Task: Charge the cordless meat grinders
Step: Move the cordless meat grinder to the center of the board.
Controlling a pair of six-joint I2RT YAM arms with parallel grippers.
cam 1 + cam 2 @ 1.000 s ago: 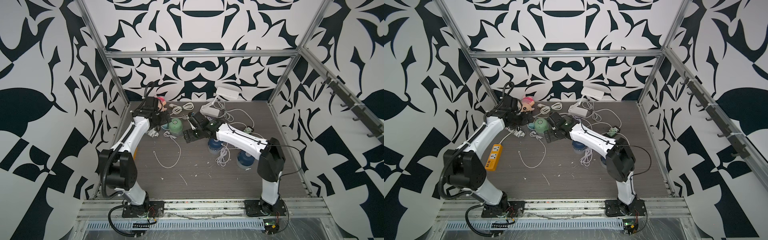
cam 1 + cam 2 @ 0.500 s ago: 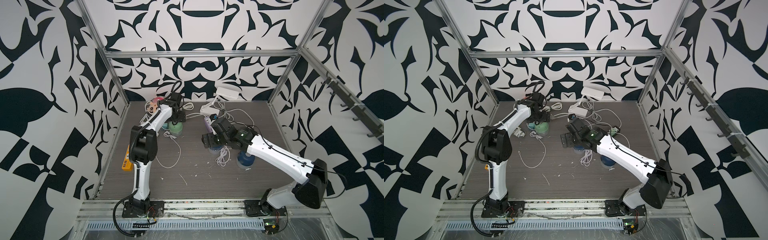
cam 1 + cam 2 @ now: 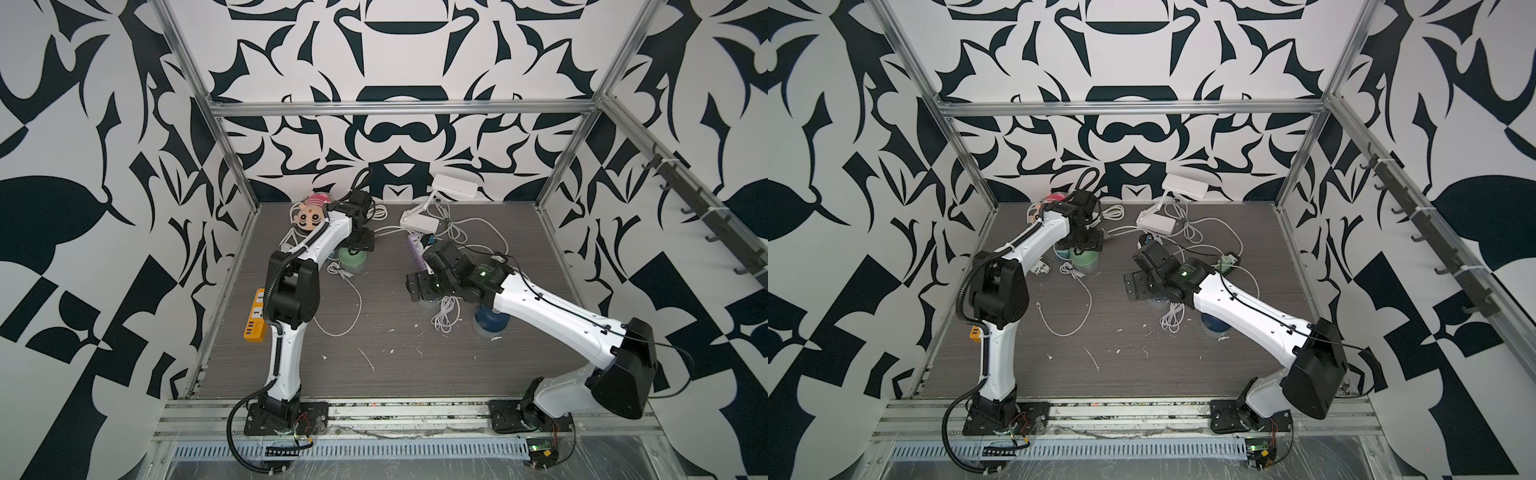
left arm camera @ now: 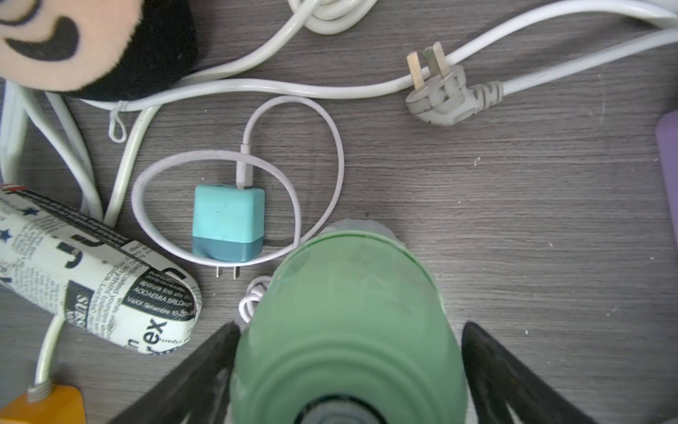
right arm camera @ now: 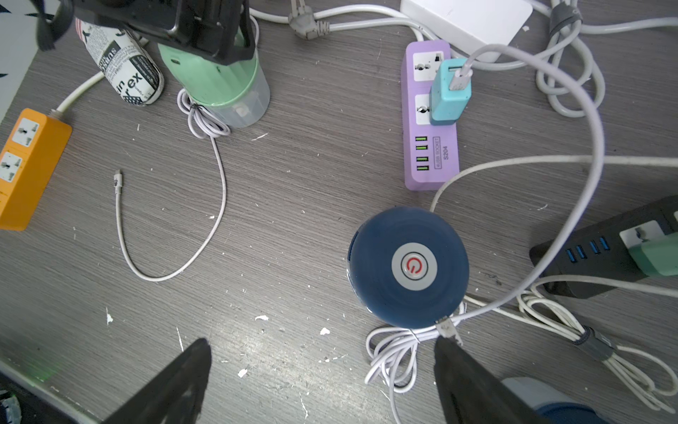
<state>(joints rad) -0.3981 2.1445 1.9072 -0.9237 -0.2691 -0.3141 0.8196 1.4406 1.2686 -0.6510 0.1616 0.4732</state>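
**Mint green grinder** (image 4: 345, 330): upright, standing between the fingers of the left gripper (image 4: 348, 326). The jaws are spread to either side of the dome. One finger looks to be against it, and a sliver of table shows at the other. Not clamped, by my reading.

**Handling (judgement):**
- Hard, smooth plastic dome over a clear cup; probably light and top-heavy.
- Slippery on the curve, so take hold low on the dome, on the straighter band above the cup seam and clear of the top button.
- Squeezing the cup itself risks twisting it loose.

**Navy grinder** (image 5: 409, 266): upright, just ahead of the fingertips of the right gripper (image 5: 319, 345), which is wide open and empty. A cable connector lies at its rim on the gripper side; cannot tell if it is seated.

**Second navy grinder** (image 3: 490, 322): partly under the right forearm, well behind the fingers.

**Views:**
- Left wrist alone shows the finger-to-dome gap. It also shows the loose teal adapter (image 4: 227, 224) just beyond the dome, cable plugged in and prongs free. In both top views the wrist hides that contact.
- Right wrist shows the navy grinder's red-ringed button, which the gripper covers from above. It also shows a second teal adapter (image 5: 449, 91) seated in the purple power strip (image 5: 431, 158).
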